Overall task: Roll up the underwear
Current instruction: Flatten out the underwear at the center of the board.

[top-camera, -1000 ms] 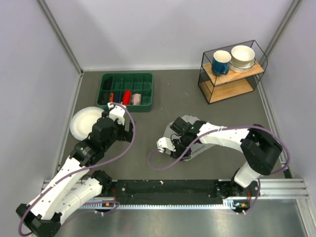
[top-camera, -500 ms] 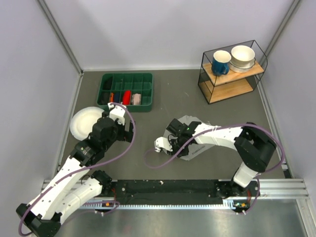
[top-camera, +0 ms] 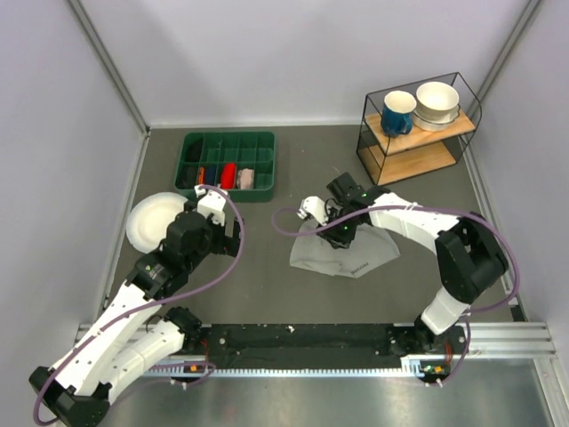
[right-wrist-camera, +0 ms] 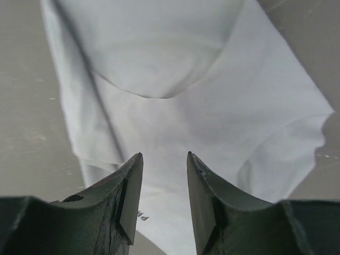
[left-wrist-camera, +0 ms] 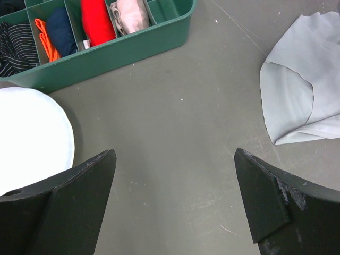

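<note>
Filling the view, the grey bench point(top-camera: 293, 169) carries a wire shelf point(top-camera: 413, 162) in its far right corner and a green tray point(top-camera: 227, 194) near the far left corner. The underwear point(top-camera: 360, 256) lies loosely spread near the middle, toward the right edge. A white plate point(top-camera: 142, 227) sits by the left edge. The right gripper point(right-wrist-camera: 163, 155) points down at the cloth, fingers point(right-wrist-camera: 130, 196) narrowly apart, nothing between them. The left gripper point(left-wrist-camera: 174, 154), between plate and underwear, gapes wide.

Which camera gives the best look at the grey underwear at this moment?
Top external: the underwear shows nearly whole, only its far edge hidden under the right gripper. Right wrist shows its folds close up, outline cropped. Left wrist catches only one part at the frame's edge.
</note>
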`<action>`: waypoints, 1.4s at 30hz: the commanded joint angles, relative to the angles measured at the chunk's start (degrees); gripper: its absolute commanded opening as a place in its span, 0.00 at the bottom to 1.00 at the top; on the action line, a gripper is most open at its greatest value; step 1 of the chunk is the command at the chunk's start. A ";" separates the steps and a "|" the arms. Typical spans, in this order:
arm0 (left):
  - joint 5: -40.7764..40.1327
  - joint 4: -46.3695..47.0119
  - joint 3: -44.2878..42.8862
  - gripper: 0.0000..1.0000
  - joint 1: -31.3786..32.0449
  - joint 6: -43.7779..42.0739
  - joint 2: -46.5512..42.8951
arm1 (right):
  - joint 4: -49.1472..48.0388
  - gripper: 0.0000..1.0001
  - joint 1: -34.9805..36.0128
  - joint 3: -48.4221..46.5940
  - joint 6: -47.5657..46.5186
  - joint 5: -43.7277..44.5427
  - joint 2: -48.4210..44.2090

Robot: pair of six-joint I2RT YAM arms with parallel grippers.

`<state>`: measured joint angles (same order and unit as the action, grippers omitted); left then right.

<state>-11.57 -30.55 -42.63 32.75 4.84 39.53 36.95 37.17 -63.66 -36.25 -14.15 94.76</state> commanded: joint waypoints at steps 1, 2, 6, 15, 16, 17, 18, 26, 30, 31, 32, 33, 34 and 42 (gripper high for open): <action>0.15 1.45 0.18 0.99 -0.15 0.78 -0.15 | 4.26 0.38 0.10 -1.38 -1.35 -12.97 -5.54; 0.15 1.45 0.18 0.99 -0.15 0.78 -0.07 | 4.97 0.37 0.62 -0.95 -2.85 -15.62 -7.03; -0.20 1.37 0.18 0.99 -0.15 0.78 -0.15 | 3.76 0.36 7.73 3.35 -4.45 -16.46 -6.88; -3.54 1.10 0.44 0.99 -0.06 0.87 -2.61 | -0.12 0.38 12.14 0.03 1.88 -4.76 2.53; -3.54 1.19 0.44 0.99 -0.14 0.87 -2.61 | -0.65 0.38 12.05 0.20 2.15 -4.14 2.88; -3.46 1.19 0.44 0.99 -0.15 0.78 -2.53 | -0.82 0.38 12.05 0.29 2.24 -3.61 3.06; -3.37 1.19 0.36 0.99 -0.15 0.78 -2.35 | -1.00 0.38 12.05 0.55 2.32 -2.91 3.06; -3.02 1.19 0.36 0.99 -0.06 0.70 -2.09 | -1.18 0.34 12.14 0.55 2.59 -2.20 4.82; -2.93 1.19 0.36 0.99 -0.06 0.70 -2.09 | -1.53 0.31 12.14 0.64 2.32 0.35 5.26; -2.93 1.10 0.36 0.99 -0.06 0.70 -2.09 | -1.53 0.31 12.14 0.64 2.32 0.53 5.08; -2.93 1.19 0.36 0.99 -0.14 0.70 -2.17 | -1.53 0.31 12.23 0.64 2.32 0.62 4.39; -2.84 1.19 0.36 0.99 -0.15 0.70 -2.17 | -1.53 0.30 12.14 0.73 2.24 0.70 4.12; -2.84 1.19 0.36 0.99 -0.15 0.70 -2.09 | -1.53 0.28 12.14 0.82 2.06 0.88 3.68; -2.75 1.10 0.36 0.99 -0.06 0.78 -2.26 | -1.27 0.06 12.23 0.91 1.88 0.89 2.71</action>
<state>-14.00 -30.72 -42.50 32.75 4.84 37.76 35.77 49.28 -61.30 -34.37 -13.78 99.37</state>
